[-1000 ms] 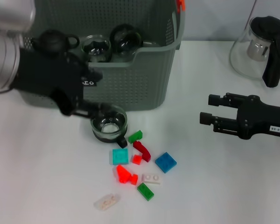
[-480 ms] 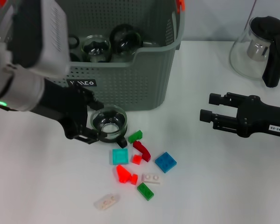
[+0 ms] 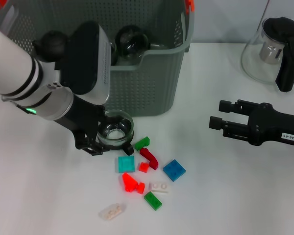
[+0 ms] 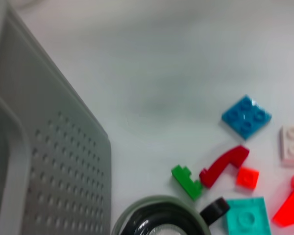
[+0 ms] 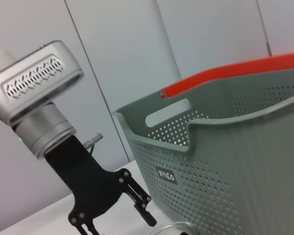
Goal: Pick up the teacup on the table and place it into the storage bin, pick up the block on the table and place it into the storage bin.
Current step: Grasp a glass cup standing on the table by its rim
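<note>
A glass teacup (image 3: 115,131) with a dark rim and black handle stands on the white table just in front of the storage bin (image 3: 147,83). My left gripper (image 3: 95,134) is low at the cup's left side, open, with one finger (image 3: 90,147) in front of the cup; I cannot tell whether it touches. The right wrist view shows this gripper (image 5: 115,215) open beside the bin (image 5: 235,147). The left wrist view shows the cup (image 4: 161,218) close below. Several blocks lie by the cup, among them a green one (image 3: 141,143) and a blue one (image 3: 173,170). My right gripper (image 3: 218,114) hovers open at the right.
The bin holds a black teapot (image 3: 54,43) and glass cups (image 3: 131,39). A glass kettle (image 3: 277,49) with a black handle stands at the back right. A teal block (image 3: 126,164), a red curved block (image 3: 149,157) and a clear block (image 3: 111,211) lie in front.
My left arm has swung down and its wrist has turned, bringing the open gripper lower beside the teacup. The cup and blocks have stayed put. The right arm has not moved.
</note>
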Robot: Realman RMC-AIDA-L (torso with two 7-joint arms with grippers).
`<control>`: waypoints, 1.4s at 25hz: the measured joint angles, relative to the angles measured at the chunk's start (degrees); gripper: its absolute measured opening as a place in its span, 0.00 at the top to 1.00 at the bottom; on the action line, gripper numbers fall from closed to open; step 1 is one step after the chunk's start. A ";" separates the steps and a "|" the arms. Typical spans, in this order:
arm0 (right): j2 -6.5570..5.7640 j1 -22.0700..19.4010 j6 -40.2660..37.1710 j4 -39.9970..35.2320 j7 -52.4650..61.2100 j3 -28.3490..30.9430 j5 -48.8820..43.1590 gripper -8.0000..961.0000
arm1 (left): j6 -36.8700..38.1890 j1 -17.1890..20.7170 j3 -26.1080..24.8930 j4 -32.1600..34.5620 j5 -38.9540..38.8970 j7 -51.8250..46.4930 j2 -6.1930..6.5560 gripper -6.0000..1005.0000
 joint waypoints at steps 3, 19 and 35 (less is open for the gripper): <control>0.02 -0.34 0.13 0.00 0.00 0.35 0.01 0.26 | -0.34 -1.03 0.47 -0.83 0.83 0.61 -0.01 0.33; 0.48 -0.61 0.13 0.81 0.00 1.02 0.04 0.26 | -6.94 -2.80 5.36 -6.97 3.29 2.30 -0.07 0.33; 0.73 -0.96 0.11 0.79 -0.01 1.17 0.04 0.26 | -9.85 -2.66 9.42 -9.72 6.30 2.11 -0.39 0.33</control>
